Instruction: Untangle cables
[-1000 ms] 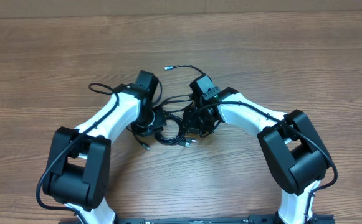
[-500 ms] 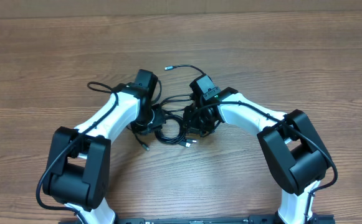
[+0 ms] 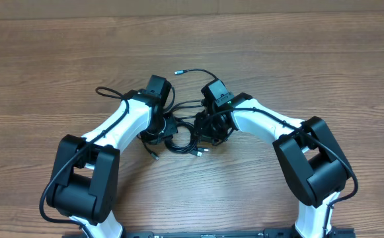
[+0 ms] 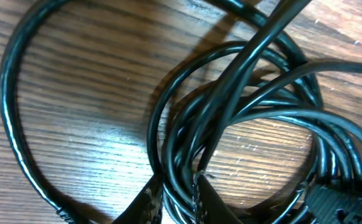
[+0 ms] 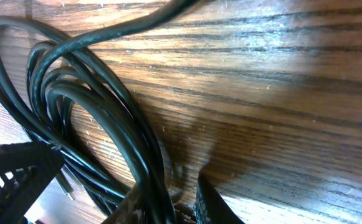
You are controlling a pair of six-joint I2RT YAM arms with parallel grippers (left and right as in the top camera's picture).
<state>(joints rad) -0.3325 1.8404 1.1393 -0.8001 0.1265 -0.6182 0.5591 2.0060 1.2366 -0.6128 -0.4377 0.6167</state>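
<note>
The cables (image 3: 180, 137) are thin black cords lying in a knotted coil on the wooden table between my two arms. One strand arcs to a plug tip (image 3: 177, 71) at the back, and my left arm's own wire loops out to the left (image 3: 102, 90). My left gripper (image 3: 160, 127) sits on the coil's left side. In the left wrist view it (image 4: 176, 199) is shut on a bundle of cable strands (image 4: 230, 106). My right gripper (image 3: 211, 130) is on the coil's right side. In the right wrist view it (image 5: 179, 208) is nearly closed, with a cable bundle (image 5: 115, 118) running in against its left finger (image 5: 137, 208).
Two loose plug ends (image 3: 154, 157) (image 3: 200, 153) stick out of the coil toward the front. Both arms' white links (image 3: 115, 122) (image 3: 264, 122) reach inward from the near table edge. A black ribbed part (image 5: 12, 171) shows at the lower left of the right wrist view.
My left wrist has shifted slightly to the right, and its jaws have drawn tighter on the strands. The left loop moved a little with it. The right arm has not moved.
</note>
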